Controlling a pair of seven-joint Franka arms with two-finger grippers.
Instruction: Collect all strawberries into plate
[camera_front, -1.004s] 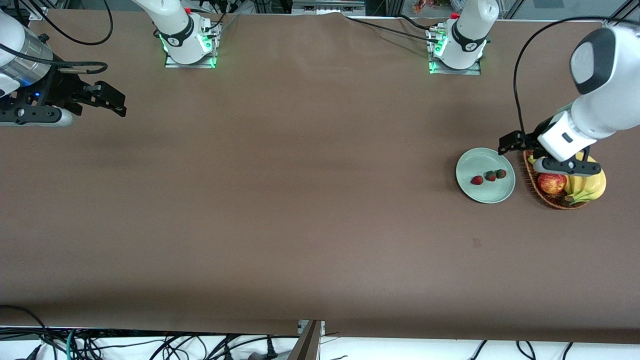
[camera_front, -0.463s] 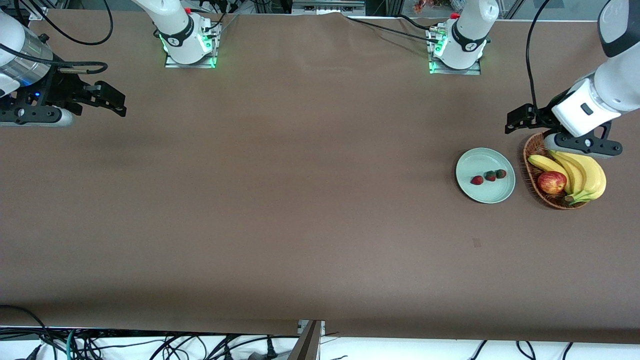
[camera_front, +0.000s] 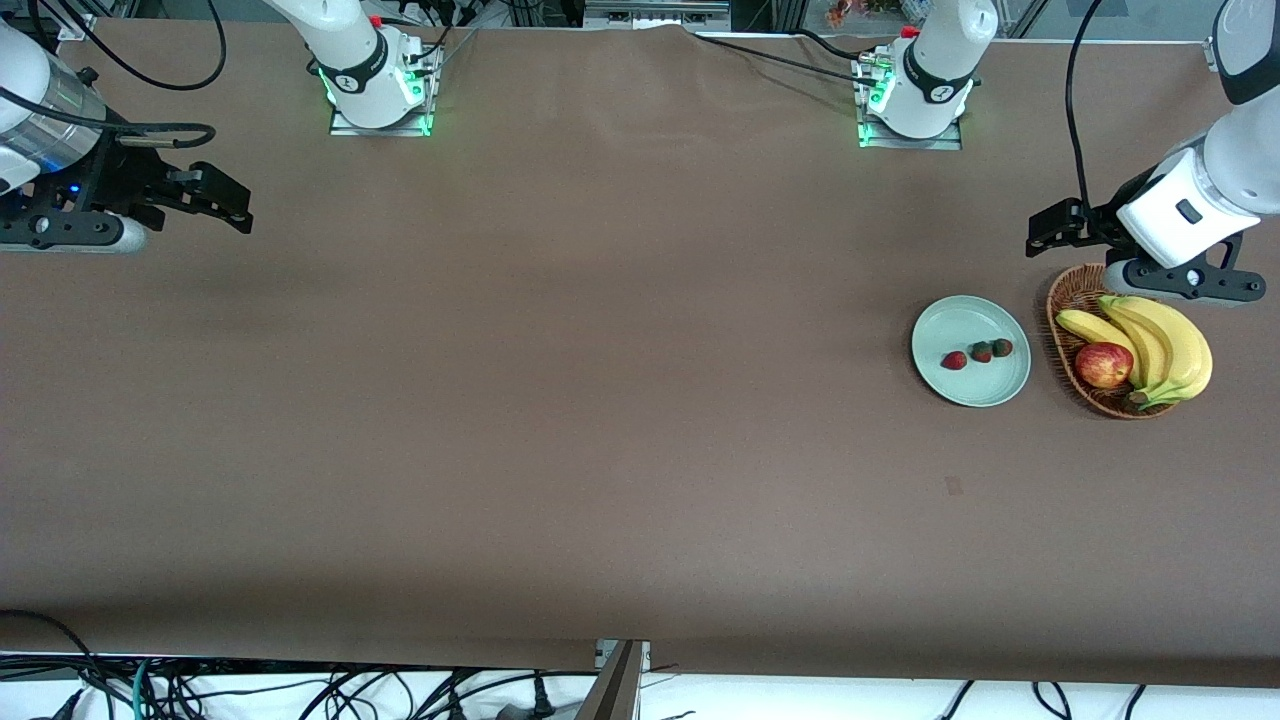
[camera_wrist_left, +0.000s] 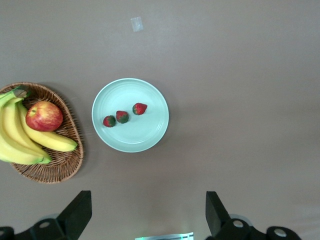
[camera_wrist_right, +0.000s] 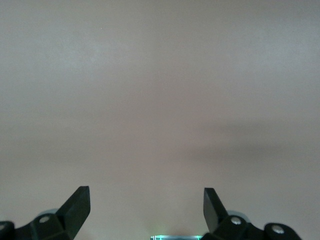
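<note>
Nearest the front camera, the plate (camera_front: 970, 350) lies on the brown table (camera_front: 600, 400) toward my left arm's end, and all three strawberries (camera_front: 978, 352) sit on it in a short row, close together and well inside the rim. By my judgement the collecting is done. Just beside the plate, further toward that end, stands the wicker basket (camera_front: 1068, 300) with an apple (camera_front: 1104, 365) and bananas (camera_front: 1160, 345).

Farther off, my left gripper (camera_front: 1060, 228) hangs in the air near the basket's farther rim, jaws spread wide and holding nothing; its wrist view looks down on plate and basket together. My right gripper (camera_front: 215, 195) waits over bare table at the right arm's end, jaws apart and empty too.

The risk now is my own left arm: dropping low over the basket could clip its rim or the bananas and nudge the plate. The berries look round, though I cannot be sure, so a jolt might roll one off.
</note>
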